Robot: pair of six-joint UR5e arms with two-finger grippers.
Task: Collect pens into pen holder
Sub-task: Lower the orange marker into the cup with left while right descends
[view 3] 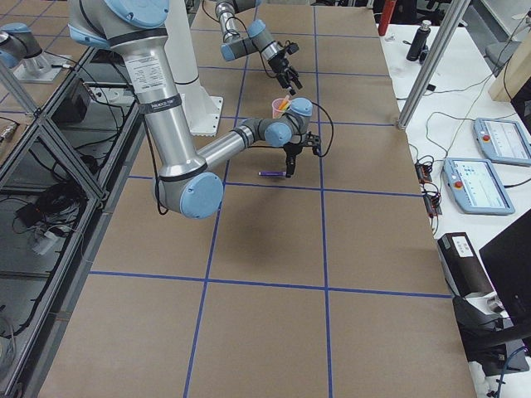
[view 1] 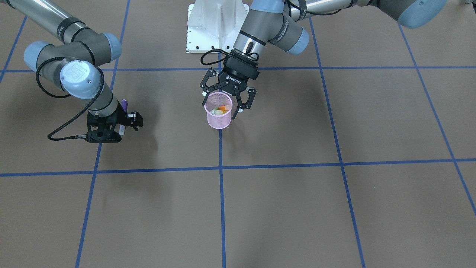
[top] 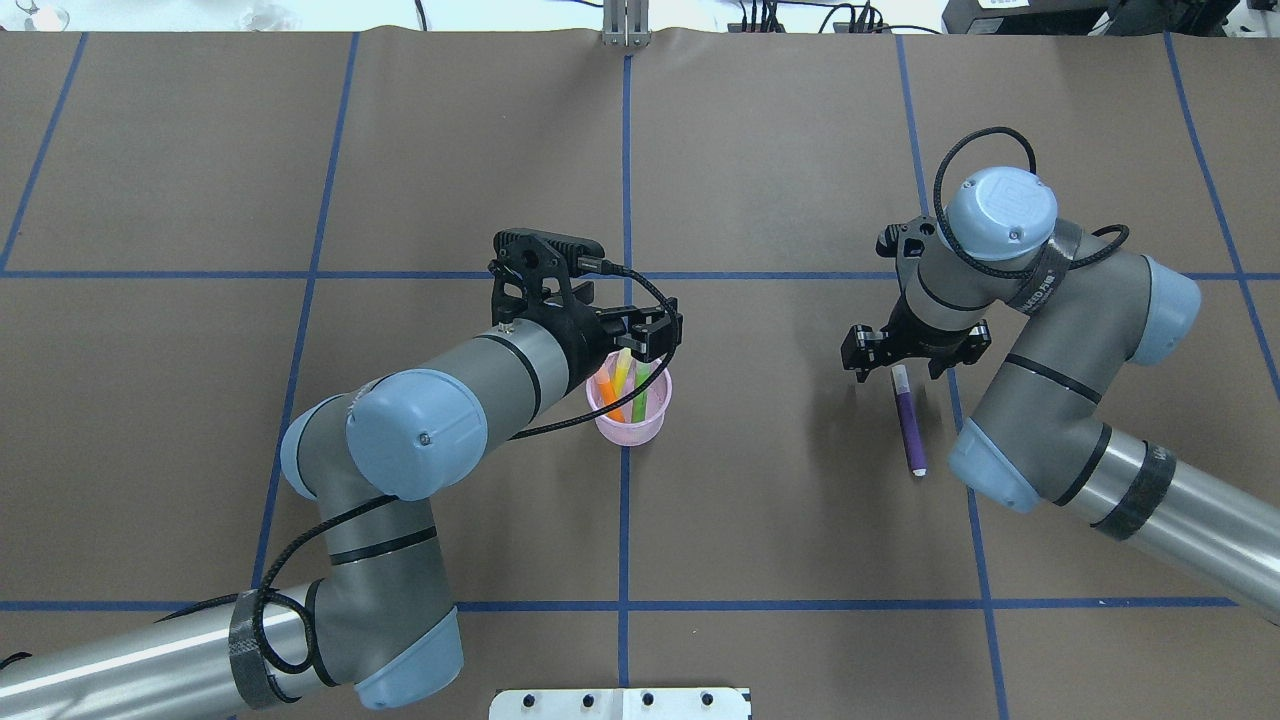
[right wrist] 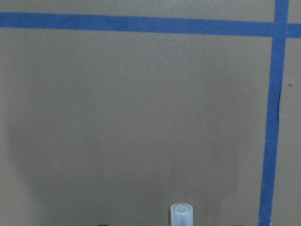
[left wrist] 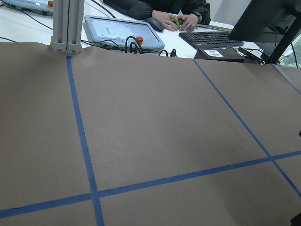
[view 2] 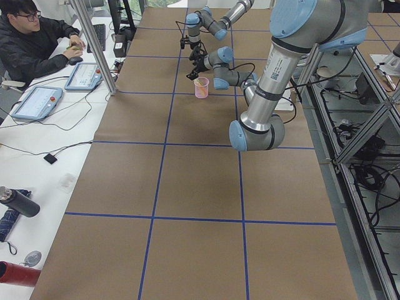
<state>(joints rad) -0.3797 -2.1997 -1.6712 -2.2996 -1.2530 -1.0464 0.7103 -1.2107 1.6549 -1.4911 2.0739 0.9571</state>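
The pink mesh pen holder (top: 628, 415) stands near the table's middle, also in the front view (view 1: 218, 118). In it stand an orange pen (top: 610, 392), a yellow pen (top: 623, 368) and a green pen (top: 641, 392). My left gripper (view 1: 222, 105) is open, its fingers above and just beyond the holder. The purple pen (top: 910, 425) lies flat on the table, its whitish cap (right wrist: 181, 214) pointing away from the robot. My right gripper (top: 915, 348) is open and hovers just over the cap end, holding nothing.
The white robot base plate (view 1: 217, 26) sits at the table's robot-side edge. Blue tape lines (top: 625, 180) grid the brown table. An operator (view 2: 31, 40) sits with tablets at the side bench beyond the far edge.
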